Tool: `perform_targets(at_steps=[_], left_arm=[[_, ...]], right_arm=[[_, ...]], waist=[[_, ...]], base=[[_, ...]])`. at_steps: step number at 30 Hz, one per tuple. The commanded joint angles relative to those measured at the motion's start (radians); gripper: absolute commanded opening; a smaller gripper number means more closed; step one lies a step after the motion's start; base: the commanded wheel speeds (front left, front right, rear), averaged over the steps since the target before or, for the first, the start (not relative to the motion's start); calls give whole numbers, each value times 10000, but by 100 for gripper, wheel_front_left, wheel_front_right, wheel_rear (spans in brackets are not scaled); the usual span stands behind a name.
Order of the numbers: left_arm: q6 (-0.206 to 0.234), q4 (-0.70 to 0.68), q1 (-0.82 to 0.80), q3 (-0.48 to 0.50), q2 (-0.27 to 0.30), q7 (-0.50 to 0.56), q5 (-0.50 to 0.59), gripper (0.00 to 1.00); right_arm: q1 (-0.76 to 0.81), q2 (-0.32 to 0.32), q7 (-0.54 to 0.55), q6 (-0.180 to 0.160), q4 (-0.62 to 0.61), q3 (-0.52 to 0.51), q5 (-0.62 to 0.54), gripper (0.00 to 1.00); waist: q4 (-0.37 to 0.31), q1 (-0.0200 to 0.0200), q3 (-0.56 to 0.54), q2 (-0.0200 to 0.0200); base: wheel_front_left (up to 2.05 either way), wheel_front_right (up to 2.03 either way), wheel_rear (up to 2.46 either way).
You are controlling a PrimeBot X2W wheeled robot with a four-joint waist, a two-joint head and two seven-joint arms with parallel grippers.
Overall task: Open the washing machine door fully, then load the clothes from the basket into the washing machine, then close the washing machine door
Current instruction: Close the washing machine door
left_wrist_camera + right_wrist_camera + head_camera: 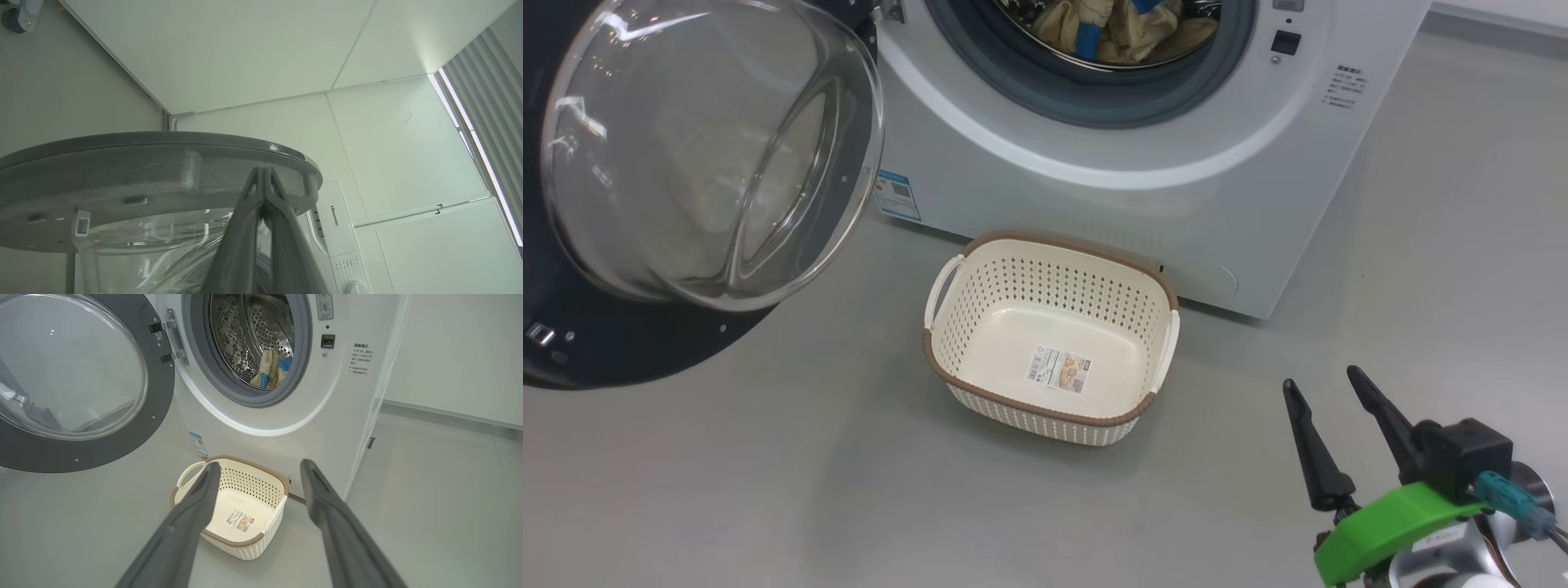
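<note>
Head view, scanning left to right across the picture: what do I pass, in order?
Open washing machine door → empty basket → right claw, jaws apart.

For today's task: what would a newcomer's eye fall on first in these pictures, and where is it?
The big round, glass-bellied washing machine door stands wide open at the left. Next come the empty basket on the floor before the washing machine, and the clothes already inside the drum.

Cream basket (1045,408), brown rim.
</note>
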Motion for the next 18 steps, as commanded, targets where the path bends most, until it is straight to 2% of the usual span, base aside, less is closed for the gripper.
perform_targets(at_steps=[1, 8, 13, 18], left_arm=[[-70, -61, -561, 503, 588, 135, -67, 0], [-70, 1629, -1535, 1135, 1001, 666, -455, 0], [-70, 2358, -1988, 1352, 1194, 936, -322, 0], [-71, 3067, -2443, 1537, 1274, 776, -14, 0]], right_arm=[[-418, -194, 71, 37, -433, 221, -60, 100], [-454, -402, 261, 37, -599, 242, -33, 100], [-538, -597, 427, 37, -777, 286, -7, 100], [-616, -752, 552, 37, -936, 325, 16, 100]], waist=[[-99, -1, 102, 0], [-377, -1, 337, 0], [-569, -1, 520, 0], [-709, -1, 746, 0]], base=[[0, 0, 0], [0, 0, 0], [0, 0, 0], [0, 0, 0]])
